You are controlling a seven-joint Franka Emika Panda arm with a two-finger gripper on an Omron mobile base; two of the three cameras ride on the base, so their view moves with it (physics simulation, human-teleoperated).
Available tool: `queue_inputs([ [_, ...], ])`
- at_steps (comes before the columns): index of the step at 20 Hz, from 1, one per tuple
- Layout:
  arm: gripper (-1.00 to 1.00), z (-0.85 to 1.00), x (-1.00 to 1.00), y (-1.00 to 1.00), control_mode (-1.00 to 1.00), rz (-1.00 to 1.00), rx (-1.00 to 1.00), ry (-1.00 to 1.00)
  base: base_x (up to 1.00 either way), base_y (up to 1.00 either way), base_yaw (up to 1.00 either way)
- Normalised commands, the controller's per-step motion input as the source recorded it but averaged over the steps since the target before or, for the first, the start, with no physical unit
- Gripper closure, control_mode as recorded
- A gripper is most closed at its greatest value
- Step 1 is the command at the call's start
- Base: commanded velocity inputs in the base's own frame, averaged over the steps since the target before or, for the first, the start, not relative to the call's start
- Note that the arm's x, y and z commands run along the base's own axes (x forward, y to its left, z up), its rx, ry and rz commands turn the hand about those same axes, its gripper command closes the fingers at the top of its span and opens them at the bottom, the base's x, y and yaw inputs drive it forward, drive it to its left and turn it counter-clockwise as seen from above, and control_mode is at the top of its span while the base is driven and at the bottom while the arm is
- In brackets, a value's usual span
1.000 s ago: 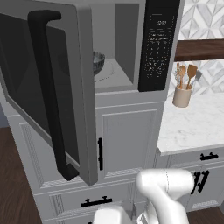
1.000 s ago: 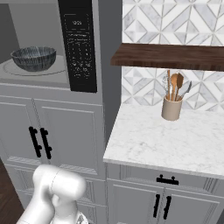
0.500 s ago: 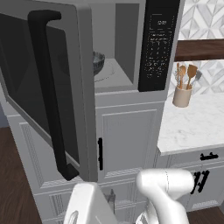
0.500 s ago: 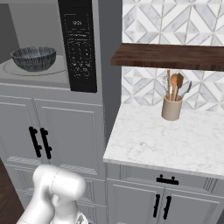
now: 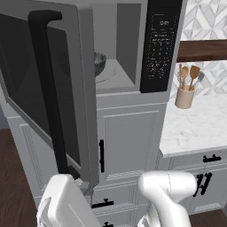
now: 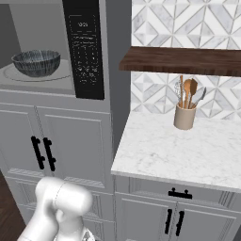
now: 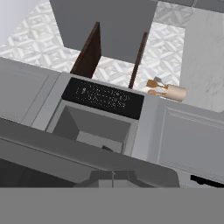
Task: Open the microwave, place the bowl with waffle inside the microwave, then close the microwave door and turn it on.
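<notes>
Microwave (image 6: 56,47) is built into a column of grey panelled cabinets (image 6: 70,141); cavity open. Microwave door (image 5: 48,88) is swung wide toward the left of the left base view, dark tinted window facing out, long black bar handle (image 5: 48,93) running vertically down it. Black keypad panel (image 5: 159,44) sits along the right edge of the cavity.

Bowl (image 6: 36,62), dark speckled, rests upright on the pale turntable inside the cavity, toward its left side in the right base view. In the left base view only its right part shows past the door edge (image 5: 99,63). Waffle: cannot tell, the bowl's inside is hidden from these angles.

Room: to the right of the column, a white marble counter (image 6: 188,150) over grey drawers and doors with short black handles. A beige crock (image 6: 184,116) with wooden spoons stands near the back edge of the counter, against a grey-and-white geometric tile wall (image 6: 188,23). A dark wood shelf (image 6: 183,60) hangs above the crock. Floor is dark wood (image 5: 13,186).

Gripper (image 7: 113,175): fingers drawn together, nothing between them. In the hand view the fingertips lie at the bottom, just beside the door's grey free side edge, with the open cavity and keypad beyond.
</notes>
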Motion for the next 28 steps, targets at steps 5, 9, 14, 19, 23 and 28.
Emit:
queue_inputs([
  [5, 1.00, -0.42, 0.52, 0.47, -1.00, 0.00, -0.04, 0.00, 0.00, 0.00, 0.00],
  [9, 1.00, -0.48, 0.58, 0.66, -1.00, 0.00, -0.11, 0.01, 0.00, 0.00, 0.00],
  [14, 1.00, -0.39, 0.63, 0.58, -1.00, 0.00, -0.07, 0.03, 0.00, 0.00, 0.00],
  [19, 1.00, -0.05, 0.56, 0.18, -1.00, -0.02, 0.00, -0.01, 0.00, 0.00, 0.00],
  [23, 1.00, 0.00, 0.52, 0.03, -1.00, -0.05, 0.01, -0.03, 0.00, 0.00, 0.00],
  [28, 1.00, 0.02, 0.15, -0.22, -1.00, -0.13, 0.09, 0.00, 0.00, 0.00, 0.00],
])
